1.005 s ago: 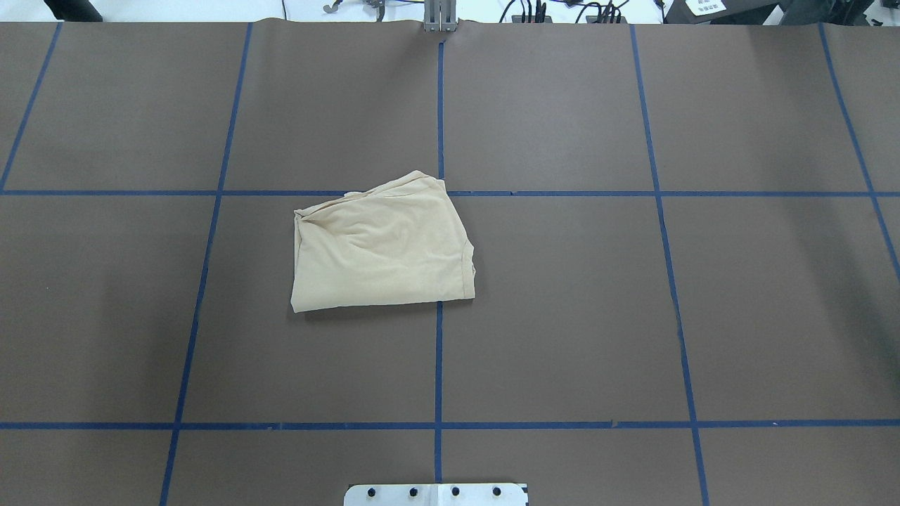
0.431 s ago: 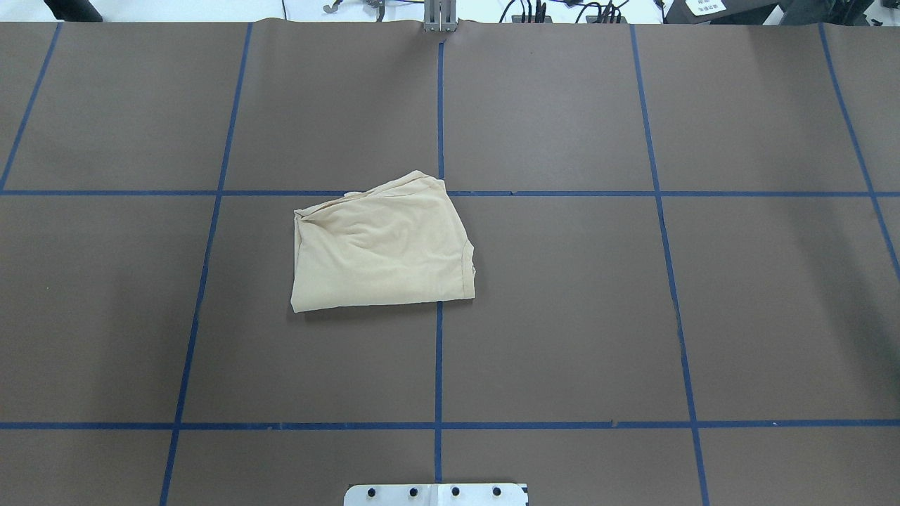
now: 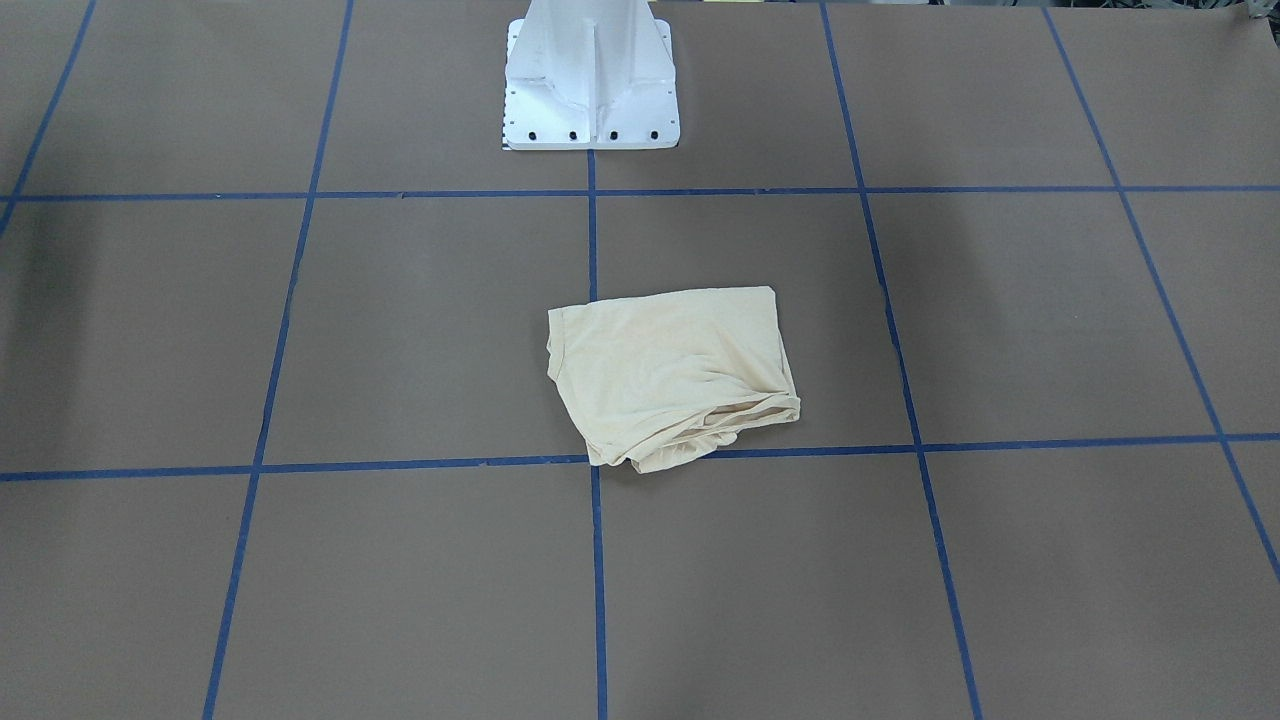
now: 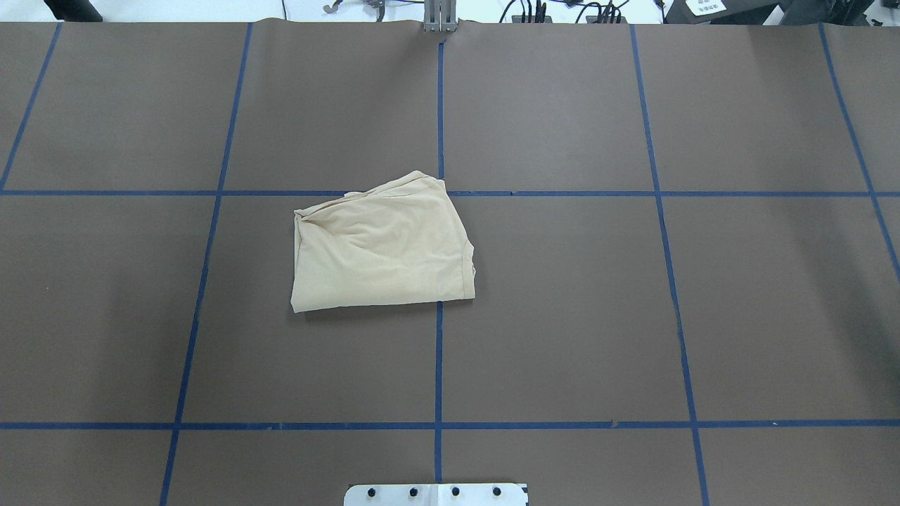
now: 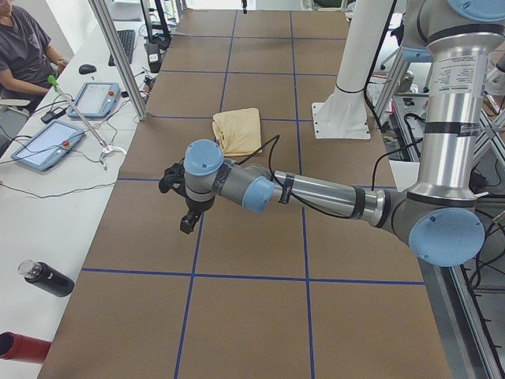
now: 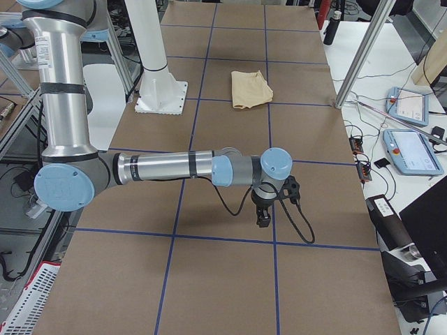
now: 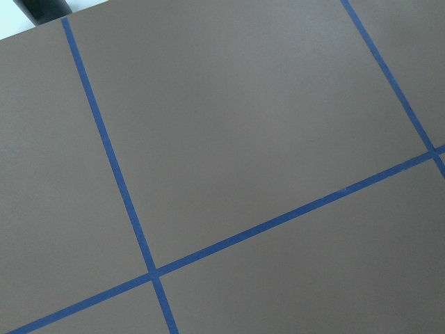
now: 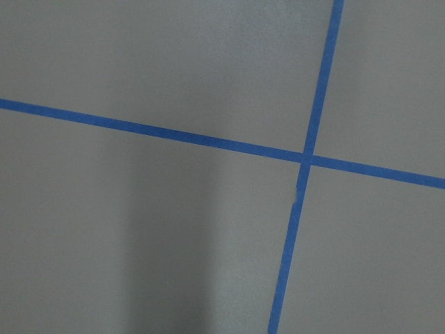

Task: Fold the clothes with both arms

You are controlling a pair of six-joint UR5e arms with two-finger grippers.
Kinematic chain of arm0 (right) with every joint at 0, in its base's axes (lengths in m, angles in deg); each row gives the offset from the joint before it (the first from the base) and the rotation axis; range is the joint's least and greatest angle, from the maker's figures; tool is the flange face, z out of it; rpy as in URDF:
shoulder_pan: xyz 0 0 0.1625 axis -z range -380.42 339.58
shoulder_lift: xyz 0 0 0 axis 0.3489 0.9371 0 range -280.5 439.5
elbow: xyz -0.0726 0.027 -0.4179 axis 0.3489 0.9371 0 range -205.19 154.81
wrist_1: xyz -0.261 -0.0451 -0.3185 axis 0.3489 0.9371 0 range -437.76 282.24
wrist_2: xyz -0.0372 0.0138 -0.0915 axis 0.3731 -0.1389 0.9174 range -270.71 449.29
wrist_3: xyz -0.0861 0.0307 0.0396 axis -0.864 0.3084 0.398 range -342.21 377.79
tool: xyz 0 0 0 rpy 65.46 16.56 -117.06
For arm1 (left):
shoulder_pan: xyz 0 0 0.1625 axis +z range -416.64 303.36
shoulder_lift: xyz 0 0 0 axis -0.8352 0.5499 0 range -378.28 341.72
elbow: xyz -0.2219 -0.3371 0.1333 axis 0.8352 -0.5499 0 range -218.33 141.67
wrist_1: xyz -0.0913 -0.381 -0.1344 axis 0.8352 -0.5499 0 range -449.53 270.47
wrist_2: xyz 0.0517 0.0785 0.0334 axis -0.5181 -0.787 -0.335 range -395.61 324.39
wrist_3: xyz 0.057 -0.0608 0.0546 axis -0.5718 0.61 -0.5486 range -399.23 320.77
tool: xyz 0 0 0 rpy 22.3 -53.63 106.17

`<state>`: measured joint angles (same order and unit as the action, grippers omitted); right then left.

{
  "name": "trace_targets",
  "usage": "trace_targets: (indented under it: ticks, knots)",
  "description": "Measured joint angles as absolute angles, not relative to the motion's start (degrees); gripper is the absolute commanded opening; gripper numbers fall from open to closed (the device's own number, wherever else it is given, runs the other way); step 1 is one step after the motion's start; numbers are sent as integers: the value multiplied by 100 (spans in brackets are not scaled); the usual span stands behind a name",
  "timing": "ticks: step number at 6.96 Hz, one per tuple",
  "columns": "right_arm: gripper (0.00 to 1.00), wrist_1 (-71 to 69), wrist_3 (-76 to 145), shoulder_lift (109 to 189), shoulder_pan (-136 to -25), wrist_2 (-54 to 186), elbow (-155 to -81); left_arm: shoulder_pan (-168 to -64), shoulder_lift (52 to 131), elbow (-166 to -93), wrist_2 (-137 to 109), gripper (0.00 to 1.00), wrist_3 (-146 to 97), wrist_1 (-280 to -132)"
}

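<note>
The clothes (image 4: 383,246) are one pale cream-yellow shirt folded into a compact bundle near the table's middle, plain side up, also seen in the front view (image 3: 670,370) and both side views (image 5: 238,130) (image 6: 251,89). No arm touches it. My left gripper (image 5: 188,223) hangs over the brown mat far to the shirt's left; it shows only in the left side view, empty, but I cannot tell whether it is open or closed. My right gripper (image 6: 264,220) hangs over the mat far to the shirt's right, seen only in the right side view, empty, whether open or closed unclear. Both wrist views show bare mat.
The brown mat (image 4: 562,316) carries a grid of blue tape lines. The white pedestal base (image 3: 590,80) stands at the robot's side. A side bench holds tablets (image 5: 95,99) and a dark bottle (image 5: 47,280); a seated person (image 5: 24,47) is there.
</note>
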<state>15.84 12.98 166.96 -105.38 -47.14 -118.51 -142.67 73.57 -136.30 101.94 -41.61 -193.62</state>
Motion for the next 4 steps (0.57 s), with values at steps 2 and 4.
trace_targets:
  ticks: [2, 4]
  knots:
    - [100, 1584, 1298, 16685, -10544, -4701, -11901, -14268, 7298, -13506, 10199, 100, -4177, -19372]
    - [100, 1584, 1290, 16696, -10544, -4644, -11997, -14268, 7282, -13466, 10166, 100, -4183, -19384]
